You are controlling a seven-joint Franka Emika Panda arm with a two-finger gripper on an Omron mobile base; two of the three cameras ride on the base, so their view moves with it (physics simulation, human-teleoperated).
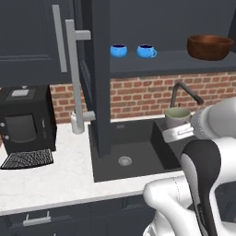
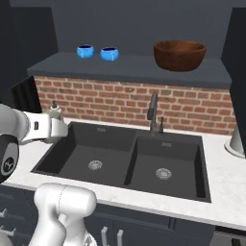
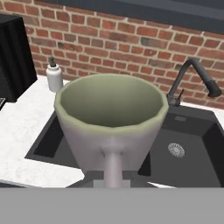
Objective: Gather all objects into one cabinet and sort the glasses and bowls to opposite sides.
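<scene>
Hand view: the claw (image 3: 113, 175) was closed on the grey-green mug (image 3: 111, 118), upright, held above the near-left edge of the black sink (image 3: 192, 148). Left base view showed the mug (image 1: 177, 116) near the tap (image 1: 184, 92). On the cabinet shelf (image 1: 170, 62) stood two blue cups (image 1: 118, 50) at left and the brown bowl (image 1: 209, 46) at right, well apart.

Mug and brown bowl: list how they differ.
The mug is pale grey-green; the brown bowl is dark reddish-brown. The mug is held above the sink; the bowl rests on the cabinet shelf. The bowl looks wider. Both stand upright and look empty.
</scene>
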